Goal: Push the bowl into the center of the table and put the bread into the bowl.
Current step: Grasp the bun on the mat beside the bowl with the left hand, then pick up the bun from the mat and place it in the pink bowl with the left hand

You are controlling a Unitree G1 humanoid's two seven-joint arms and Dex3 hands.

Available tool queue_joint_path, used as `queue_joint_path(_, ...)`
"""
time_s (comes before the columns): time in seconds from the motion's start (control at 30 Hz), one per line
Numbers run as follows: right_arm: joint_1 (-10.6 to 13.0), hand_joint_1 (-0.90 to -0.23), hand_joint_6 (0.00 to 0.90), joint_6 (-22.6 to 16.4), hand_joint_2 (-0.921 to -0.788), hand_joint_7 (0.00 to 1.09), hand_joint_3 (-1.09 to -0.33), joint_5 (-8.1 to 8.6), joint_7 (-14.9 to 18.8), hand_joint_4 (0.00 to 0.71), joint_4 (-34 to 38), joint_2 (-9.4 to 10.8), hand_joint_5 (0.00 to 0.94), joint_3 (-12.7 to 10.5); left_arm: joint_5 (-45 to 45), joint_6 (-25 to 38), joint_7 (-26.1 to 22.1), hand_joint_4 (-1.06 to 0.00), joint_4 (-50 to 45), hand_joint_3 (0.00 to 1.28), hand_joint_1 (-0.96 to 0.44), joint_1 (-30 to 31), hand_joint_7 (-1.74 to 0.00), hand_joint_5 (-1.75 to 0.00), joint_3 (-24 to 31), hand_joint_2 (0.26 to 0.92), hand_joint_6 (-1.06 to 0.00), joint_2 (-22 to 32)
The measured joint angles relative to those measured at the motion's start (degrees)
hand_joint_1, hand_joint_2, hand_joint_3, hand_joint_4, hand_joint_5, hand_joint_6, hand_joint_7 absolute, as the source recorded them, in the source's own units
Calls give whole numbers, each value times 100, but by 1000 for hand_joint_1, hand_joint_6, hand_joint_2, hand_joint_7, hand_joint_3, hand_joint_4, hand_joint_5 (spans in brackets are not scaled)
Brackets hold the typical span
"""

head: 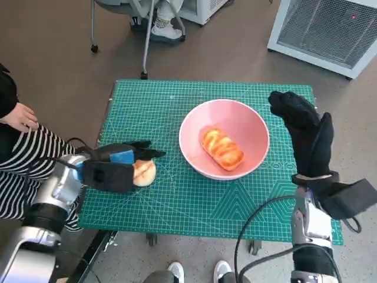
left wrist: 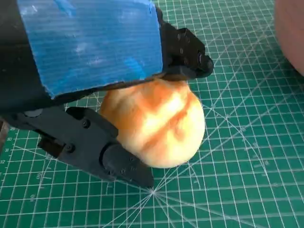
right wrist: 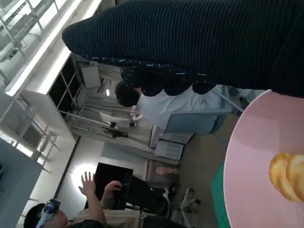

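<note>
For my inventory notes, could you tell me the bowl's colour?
The bowl is pink; head view.

Green cutting mat [head: 177, 200], white appliance [head: 330, 29], seated person's striped legs [head: 23, 159].

A pale pink bowl [head: 224, 139] stood upright near the middle of the green surface [head: 194, 200], holding a golden, glazed braided loaf [head: 222, 148] that lay slantwise on its bottom. A round, pale bun [left wrist: 156, 124] with orange-brown streaks rested on the surface well to the bowl's left.
</note>
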Motion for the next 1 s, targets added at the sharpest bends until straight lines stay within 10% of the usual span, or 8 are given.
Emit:
queue_joint_path(0.1, 1, -741, 2, -16, -921, 494, -808, -4, -4, 132, 0, 1, 4, 0, 0, -44, 137, -733, -15, 44, 2, 6, -973, -782, 5, 884, -622, 4)
queue_joint_path(0.2, 3, -742, 0, -23, -921, 491, -809, -6, -7, 132, 0, 1, 4, -2, -1, -143, 331, -737, -85, 50, 1, 36, -1118, -1002, 44, 905, -617, 31)
queue_joint_path(1.0, -16, -739, 0, -32, -921, 471, -811, -19, -12, 132, 82, 36, 2, -2, -1259, 258, -29, -816, -2866, 23, 2, 240, -1122, -1031, 1415, 902, -672, 380)
